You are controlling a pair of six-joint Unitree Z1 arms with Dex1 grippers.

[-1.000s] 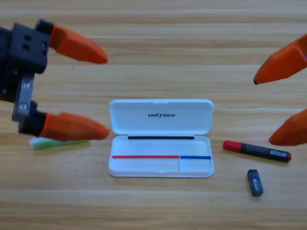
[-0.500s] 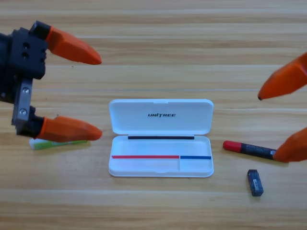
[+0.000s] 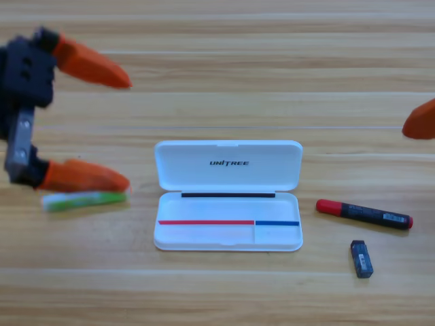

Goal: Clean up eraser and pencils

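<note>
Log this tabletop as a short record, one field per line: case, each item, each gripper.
case: white case, lid open, mid-table, nothing in it
green pencil: green pencil, flat, left of case
red-capped pen: red-capped pen, flat, right of case
eraser: eraser, on table below red-capped pen
left gripper: left gripper, fingers open, at left edge, above green pencil
right gripper: right gripper, at right edge, only one tip showing

Eraser (image 3: 361, 259): small dark block, flat, lower right, just below the black pen.
Green pen (image 3: 84, 200): light green and white, flat, near-horizontal, left.
Black pen (image 3: 363, 213): red cap leftward, flat, slightly tilted, right.
</note>
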